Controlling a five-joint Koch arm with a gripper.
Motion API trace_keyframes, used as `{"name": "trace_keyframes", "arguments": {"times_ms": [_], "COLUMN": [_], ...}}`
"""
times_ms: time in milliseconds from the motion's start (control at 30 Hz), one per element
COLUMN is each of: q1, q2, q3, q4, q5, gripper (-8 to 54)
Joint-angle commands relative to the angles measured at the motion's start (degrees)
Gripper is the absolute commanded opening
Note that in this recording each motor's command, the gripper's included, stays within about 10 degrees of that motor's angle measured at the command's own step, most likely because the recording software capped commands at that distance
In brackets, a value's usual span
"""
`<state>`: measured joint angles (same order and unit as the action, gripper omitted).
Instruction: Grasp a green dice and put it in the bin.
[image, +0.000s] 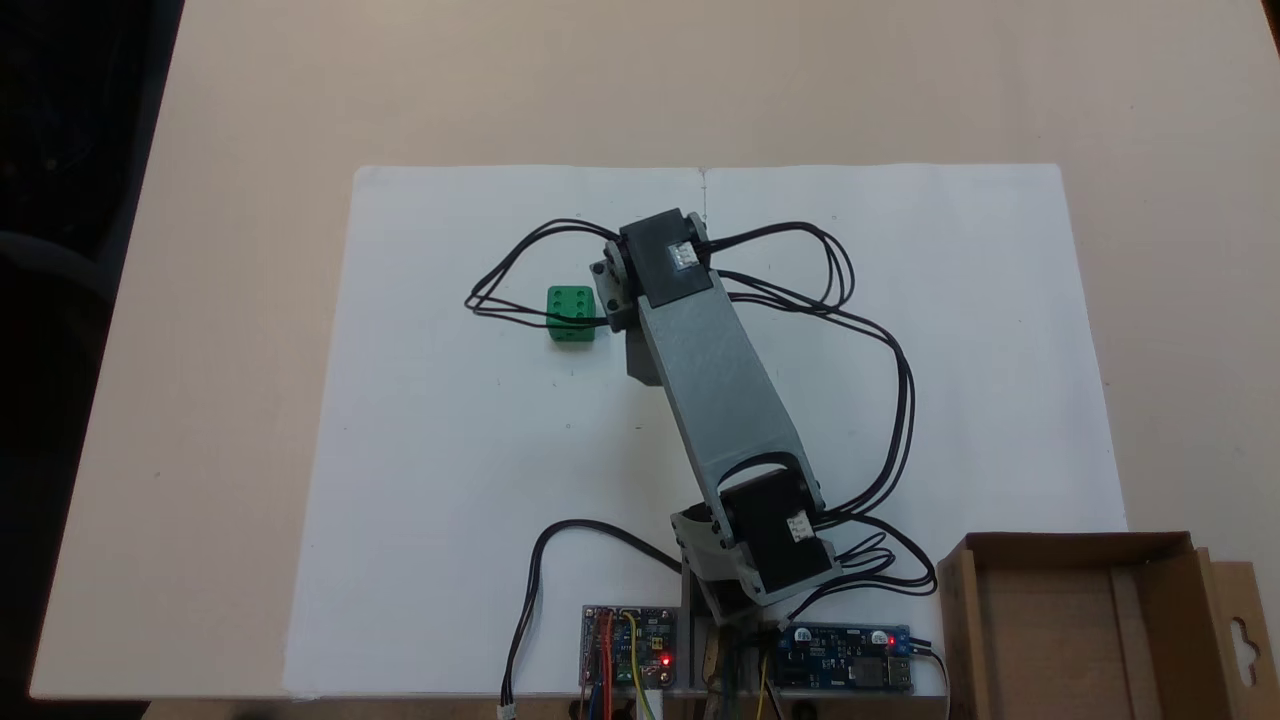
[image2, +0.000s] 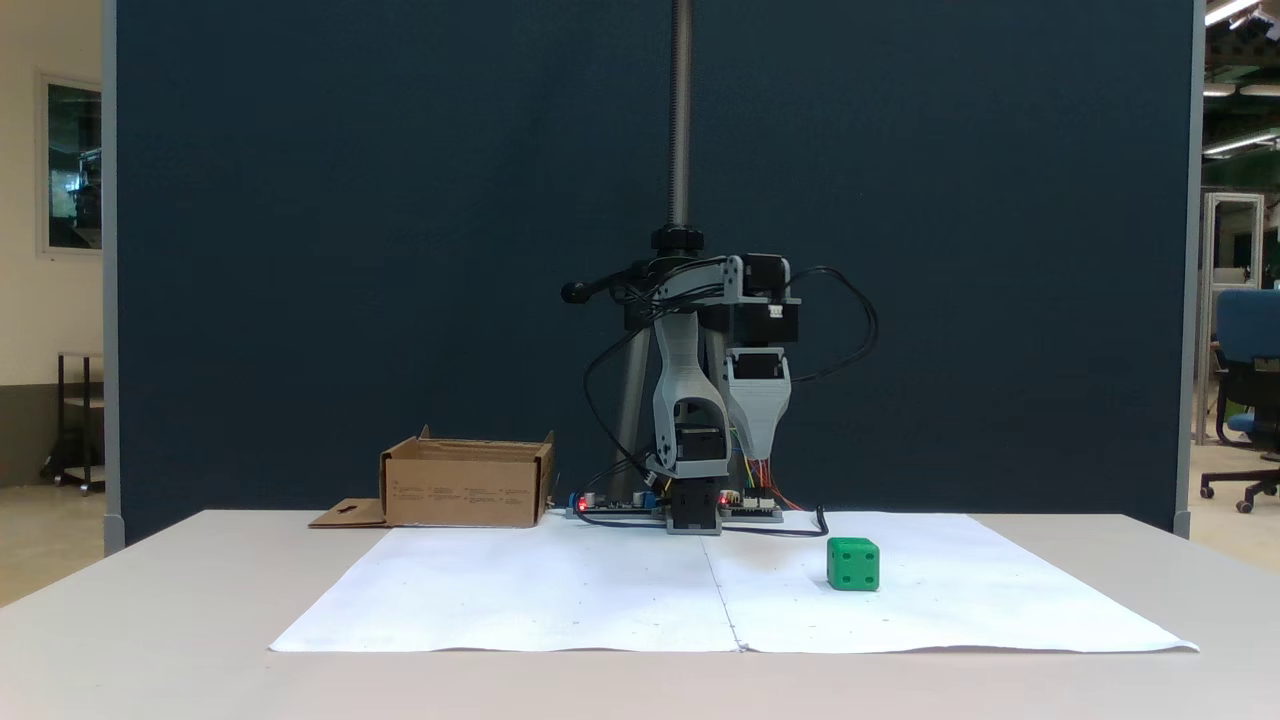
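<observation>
I am seeing the dice (image2: 853, 564) sitting on the paper sheet (image2: 560, 590), left of the arm (image2: 690, 420); the bin (image2: 467, 483) is sitting right, off the sheet.

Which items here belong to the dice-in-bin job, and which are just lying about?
Job:
- green dice, on the white paper
- bin, cardboard, beside the arm's base

Lying about:
- white paper sheet
- circuit boards at the base
- blue chair in the background

The grey 3D-printed plastic arm (image: 725, 390) consists of tapered, hollow link shells joined by black box-shaped servo motors (image: 668, 258). White labels mark the servo faces. Thin black cables (image: 880, 350) loop between joints. At the base, two circuit boards (image: 628, 660) carry lit red LEDs and multicoloured wires.
</observation>
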<state>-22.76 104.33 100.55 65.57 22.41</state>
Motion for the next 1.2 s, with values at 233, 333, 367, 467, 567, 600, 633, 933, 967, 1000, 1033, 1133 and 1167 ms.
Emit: {"name": "trace_keyframes", "arguments": {"times_ms": [233, 333, 367, 467, 567, 600, 633, 933, 967, 1000, 1033, 1133, 1167], "q1": [-3.3, -3.1, -2.9, -2.5, -2.5, -2.5, -2.5, -5.5, -6.0, -6.4, -6.7, -7.6, -7.7], "q2": [-9.1, -11.3, -11.7, -12.7, -12.7, -12.8, -13.4, -16.2, -16.8, -17.1, -17.6, -18.5, -18.8], "q3": [-5.4, -5.4, -5.4, -5.4, -6.2, -6.9, -7.4, -9.1, -9.1, -9.1, -9.1, -9.1, -9.1], "q4": [0.2, -2.5, -3.4, -6.2, -7.3, -7.3, -7.2, -10.1, -10.5, -11.2, -11.8, -14.1, -14.9], "q5": [6.7, 6.7, 6.7, 7.5, 9.8, 10.5, 10.7, 13.2, 13.3, 13.3, 13.4, 13.6, 13.7], "gripper": [44.9, 45.0, 45.0, 45.0, 44.3, 44.3, 44.3, 44.2, 44.2, 44.2, 44.2, 44.2, 44.2]}}
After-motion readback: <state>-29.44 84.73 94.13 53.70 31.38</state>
